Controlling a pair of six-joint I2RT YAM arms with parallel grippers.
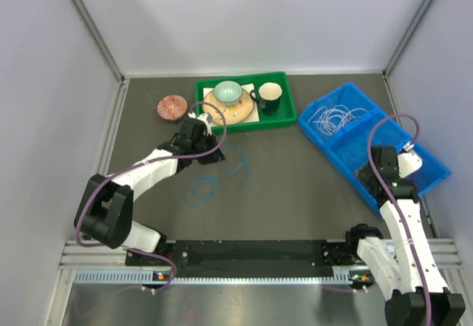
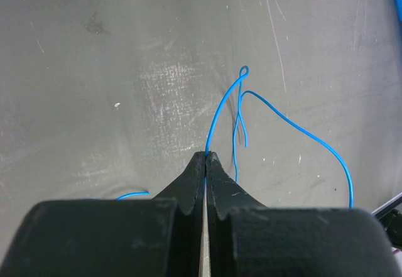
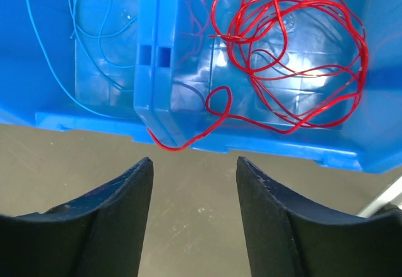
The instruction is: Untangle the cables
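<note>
Cables, 4 total: 1 blue cable [image 2: 223, 107] on bench [image 1: 295, 193], pinched in the closed left pincer [image 2: 206, 155]; 1 white cable [image 1: 332, 115], 1 blue cable and 1 red cable [image 3: 289, 44] in blue bin [image 3: 151, 70]. Right pincer [image 3: 195, 164] wide open, empty.

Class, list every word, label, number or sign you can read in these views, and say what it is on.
No text can be read in any view.
The bins, tray and cup show no lettering.
The fine marks along the rail are too small to read.
</note>
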